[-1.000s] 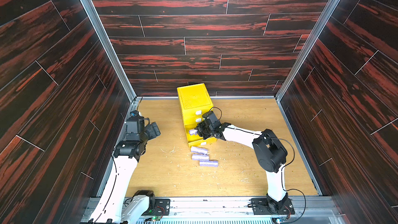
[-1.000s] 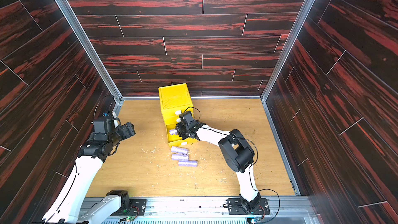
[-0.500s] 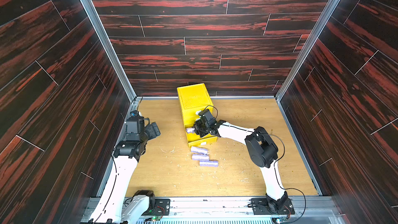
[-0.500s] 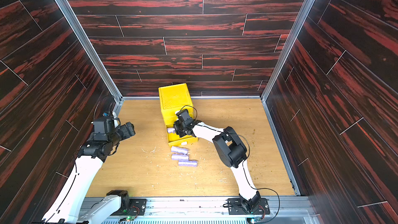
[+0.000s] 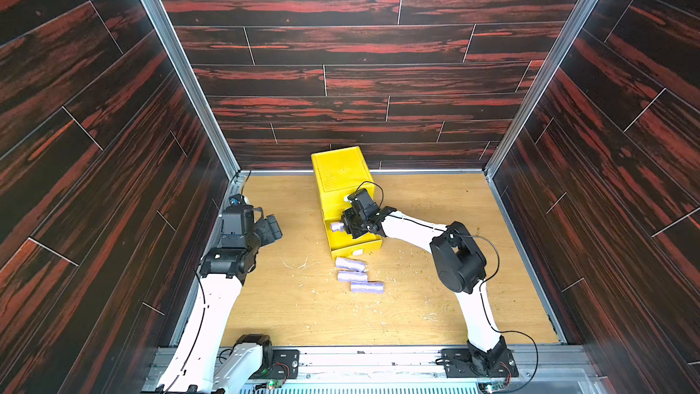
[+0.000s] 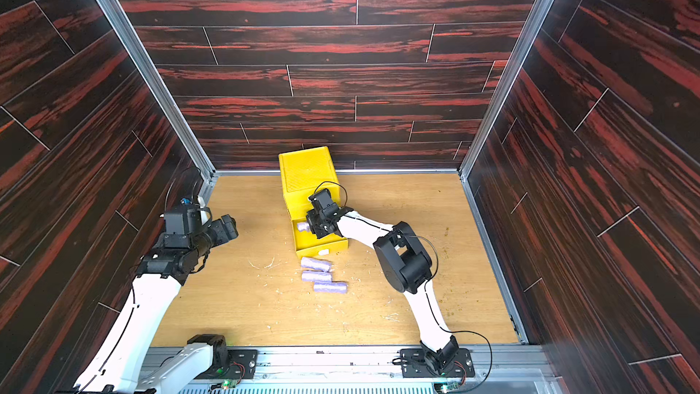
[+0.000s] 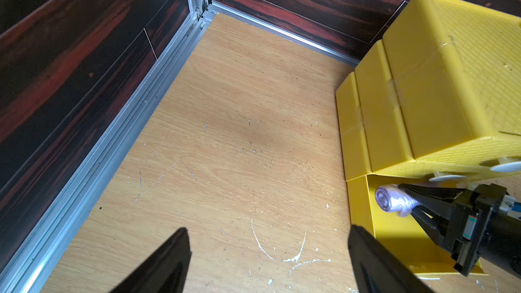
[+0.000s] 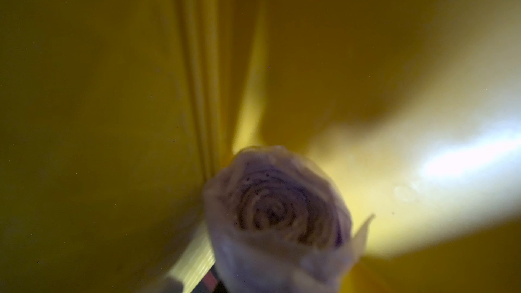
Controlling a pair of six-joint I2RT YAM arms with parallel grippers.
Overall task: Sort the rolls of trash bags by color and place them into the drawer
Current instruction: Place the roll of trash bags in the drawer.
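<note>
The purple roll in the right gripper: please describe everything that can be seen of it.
The held roll is a small lavender cylinder of crinkly thin plastic, its end showing a tight spiral of layers and a loose flap. The right gripper is shut on one end, holding it roughly level over the pulled-out bottom drawer, free end close to the side wall. Whether it touches the drawer cannot be told.

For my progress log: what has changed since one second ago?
The right end effector, shut on a lavender roll, edged slightly to the robot's left over the open bottom drawer; its elbow followed. Nothing was released. The left end effector, yellow chest and three lavender rolls on the table stayed put.
</note>
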